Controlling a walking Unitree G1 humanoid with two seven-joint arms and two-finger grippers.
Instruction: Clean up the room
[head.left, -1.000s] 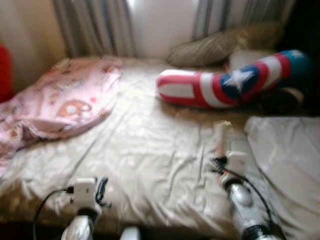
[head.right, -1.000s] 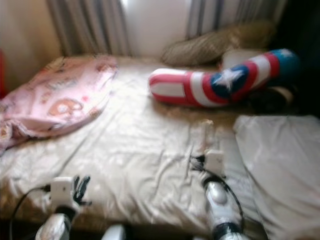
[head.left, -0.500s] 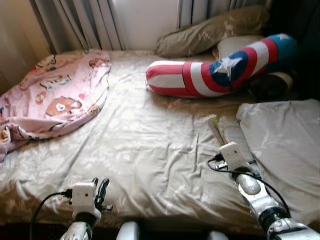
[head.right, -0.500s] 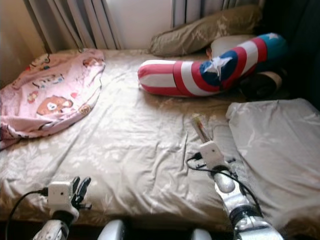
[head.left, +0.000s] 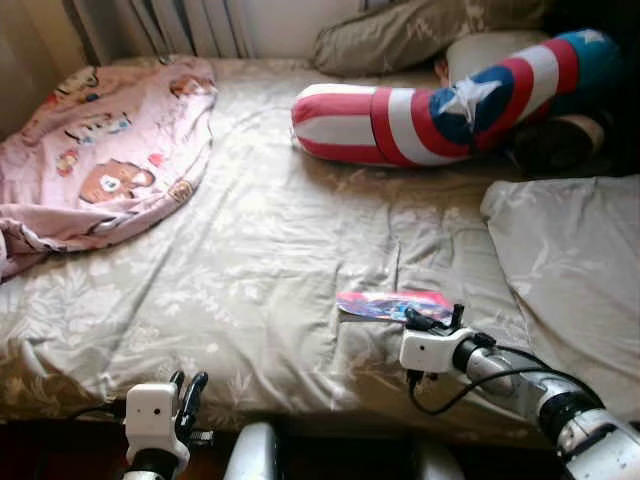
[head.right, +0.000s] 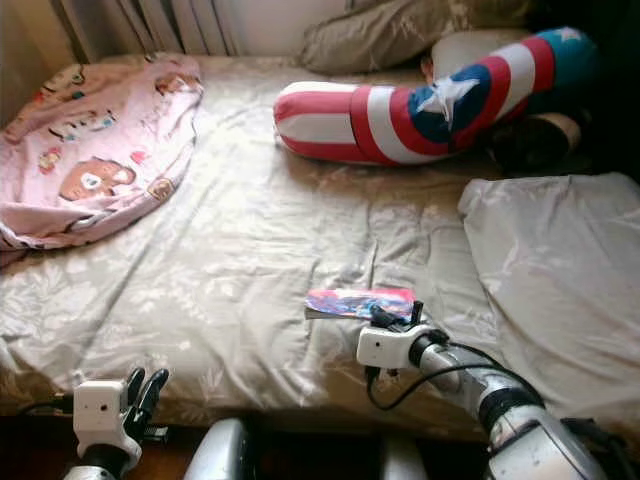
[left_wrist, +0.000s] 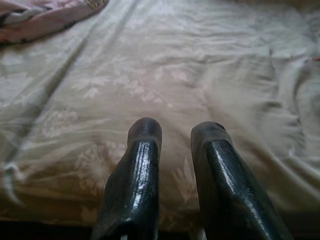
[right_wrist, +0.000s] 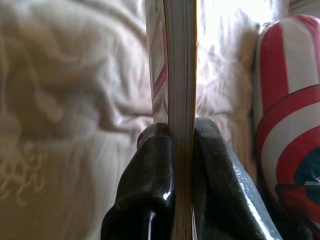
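Bed (head.left: 260, 250) below; right gripper (head.left: 432, 322) pinching book (head.left: 392, 304) by its end, near striped bolster (head.left: 440, 100). Left gripper (left_wrist: 172, 135) slightly parted, empty. Could slip: thin hold.

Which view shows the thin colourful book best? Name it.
The left eye view: the thin colourful book shows most of its cover, at a slant above the beige bedsheet, pinched by the right gripper. The right eye view matches. The right wrist view shows just its edge between the fingers.
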